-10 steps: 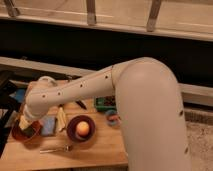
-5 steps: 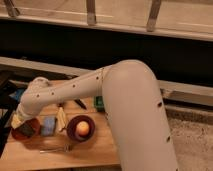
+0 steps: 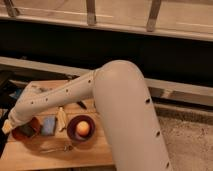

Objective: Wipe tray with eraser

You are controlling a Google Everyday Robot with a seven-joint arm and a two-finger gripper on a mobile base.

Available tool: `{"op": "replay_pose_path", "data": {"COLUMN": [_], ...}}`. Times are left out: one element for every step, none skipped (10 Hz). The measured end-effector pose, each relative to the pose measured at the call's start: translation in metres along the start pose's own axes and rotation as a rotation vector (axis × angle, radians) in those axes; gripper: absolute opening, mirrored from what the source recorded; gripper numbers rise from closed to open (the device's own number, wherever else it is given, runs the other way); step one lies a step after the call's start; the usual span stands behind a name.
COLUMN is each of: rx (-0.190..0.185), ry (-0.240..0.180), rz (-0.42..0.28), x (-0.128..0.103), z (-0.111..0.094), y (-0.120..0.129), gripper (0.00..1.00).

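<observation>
Eraser (image 3: pixel 27 129) is what matters here: a small dark block just to the left of the blue pad (image 3: pixel 48 125). It lies in or against the round orange bowl (image 3: pixel 16 135), and from where I stand I can't tell which.

At the far left, the gripper (image 3: pixel 7 125) hangs at the end of the white arm (image 3: pixel 60 97). It is well to the left of the blue pad, at the outer rim of that bowl. Its jaws are spread part of the way, and I see nothing caught between them.

So the eraser lies close by the gripper, on the side toward the pad. I'd judge the coming move to be a short shift that way and down onto the block. The block's long axis seems to run roughly away from me, tipped a little. It is too small and dark to be sure, so how the jaws should turn to straddle its short side is a guess.

Just right of the blue pad lies a thin tan thing (image 3: pixel 61 119), and beyond it a dark bowl (image 3: pixel 71 125) with an orange ball (image 3: pixel 83 128) in it. In front of the pad, nearer me, a slim utensil (image 3: pixel 55 148) lies on the wooden table (image 3: pixel 85 154).

The tray I cannot find. No green shows anywhere, and I'd guess the arm, sweeping across behind the pad, hides it. Wiping is not yet begun.
</observation>
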State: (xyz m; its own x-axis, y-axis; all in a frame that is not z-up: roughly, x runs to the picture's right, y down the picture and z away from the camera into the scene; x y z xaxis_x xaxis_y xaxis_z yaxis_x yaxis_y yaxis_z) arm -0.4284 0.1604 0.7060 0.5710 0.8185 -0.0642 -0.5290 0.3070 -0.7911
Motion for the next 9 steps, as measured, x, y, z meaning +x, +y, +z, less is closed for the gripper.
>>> {"op": "replay_pose_path", "data": {"rx": [-0.005, -0.004, 0.001, 0.007, 0.017, 0.025, 0.030, 0.032, 0.032], "ry": [-0.012, -0.020, -0.023, -0.020, -0.014, -0.004, 0.008, 0.021, 0.029], "rz": [0.003, 0.000, -0.001, 0.000, -0.003, -0.012, -0.017, -0.023, -0.026], "x": [-0.001, -0.003, -0.005, -0.006, -0.006, -0.006, -0.004, -0.003, -0.003], "z": [0.003, 0.005, 0.007, 0.007, 0.010, 0.013, 0.018, 0.025, 0.029], "y": [0.001, 0.000, -0.002, -0.005, -0.011, -0.014, -0.016, -0.019, -0.022], "gripper": [0.64, 0.64, 0.64, 0.64, 0.64, 0.64, 0.64, 0.64, 0.64]}}
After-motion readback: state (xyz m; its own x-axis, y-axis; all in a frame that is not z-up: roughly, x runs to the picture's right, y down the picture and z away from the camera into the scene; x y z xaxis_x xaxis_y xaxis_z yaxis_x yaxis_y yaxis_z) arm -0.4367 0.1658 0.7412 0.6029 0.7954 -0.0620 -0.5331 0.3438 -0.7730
